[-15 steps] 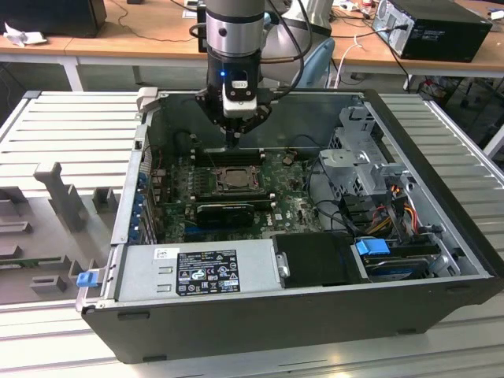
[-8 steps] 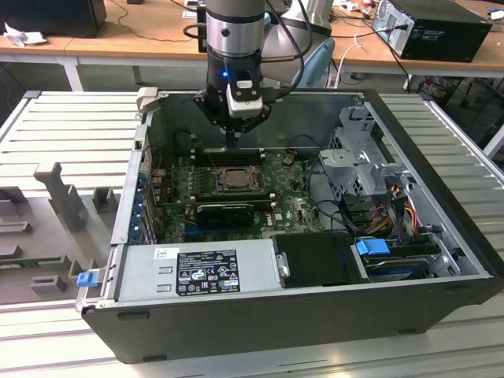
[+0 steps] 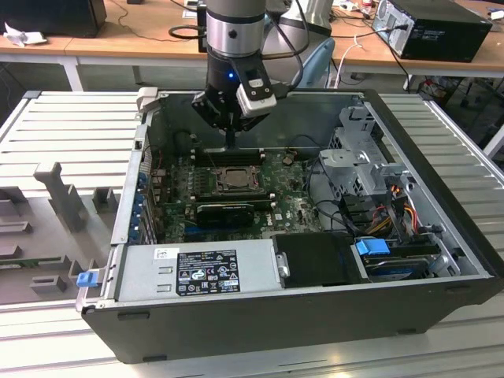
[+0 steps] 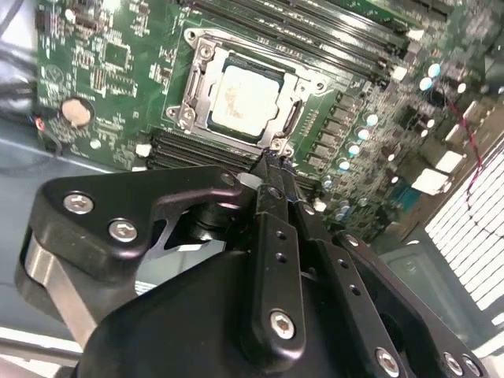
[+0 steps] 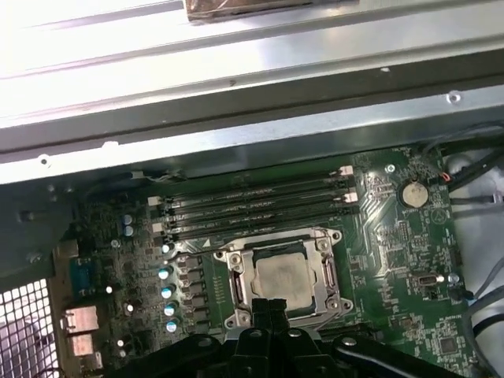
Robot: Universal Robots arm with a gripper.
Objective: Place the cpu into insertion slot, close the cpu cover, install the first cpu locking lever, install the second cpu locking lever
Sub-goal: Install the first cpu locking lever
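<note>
As the cpu lies in the slot near the exterior view's centre, cover seemingly down, my fingers are pinched narrow and empty, tips in the air well above the slot. I fear a skewed push skids onto the board.

Not a word or number here can be made out. The silver power supply, along the case's near edge toward the exterior view's left, carries a black-and-white label and a small white sticker, both printed too fine to read. In the second wrist view, any marking on the chip is a blur.
</note>
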